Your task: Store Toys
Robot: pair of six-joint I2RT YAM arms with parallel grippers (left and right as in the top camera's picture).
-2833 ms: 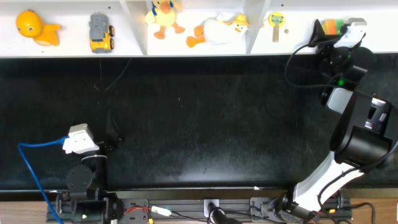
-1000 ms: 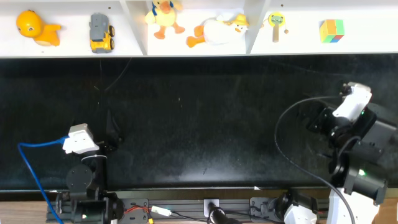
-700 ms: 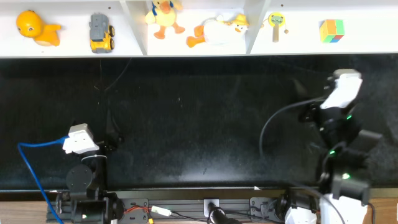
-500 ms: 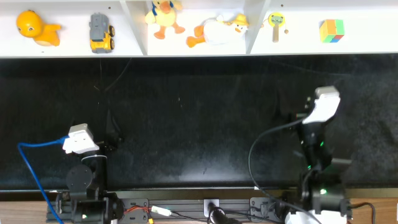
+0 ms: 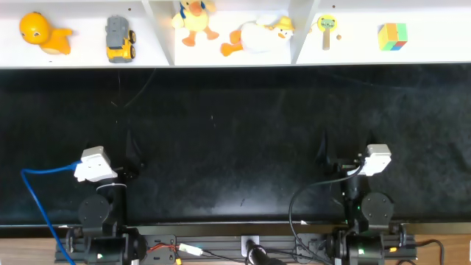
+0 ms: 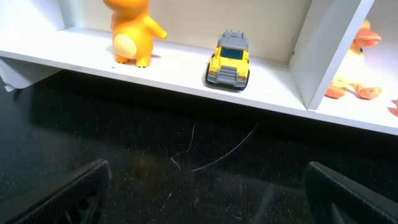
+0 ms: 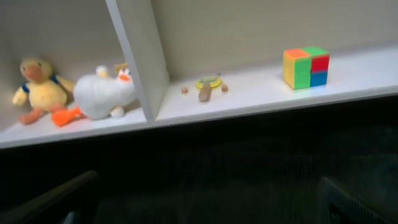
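Note:
The toys stand in the white shelf (image 5: 235, 57) along the table's far edge. An orange dinosaur (image 5: 44, 31) and a yellow truck (image 5: 119, 38) share the left compartment. The middle one holds a yellow plush duck (image 5: 195, 18) and a white plush duck (image 5: 257, 34). A small yellow toy (image 5: 327, 28) and a coloured cube (image 5: 392, 35) sit in the right one. My left gripper (image 5: 132, 153) and right gripper (image 5: 324, 151) rest low near their bases, both open, nothing between the fingers. The right wrist view faces the cube (image 7: 306, 67); the left wrist view faces the truck (image 6: 230, 57).
A black mat (image 5: 235, 132) covers the table between the arms and the shelf. A blue cable (image 5: 40, 191) loops beside the left arm's base. White dividers (image 5: 162, 29) split the shelf into compartments.
The right arm has drawn back from the shelf's right compartment to its base, leaving the coloured cube standing there. The left arm has not moved.

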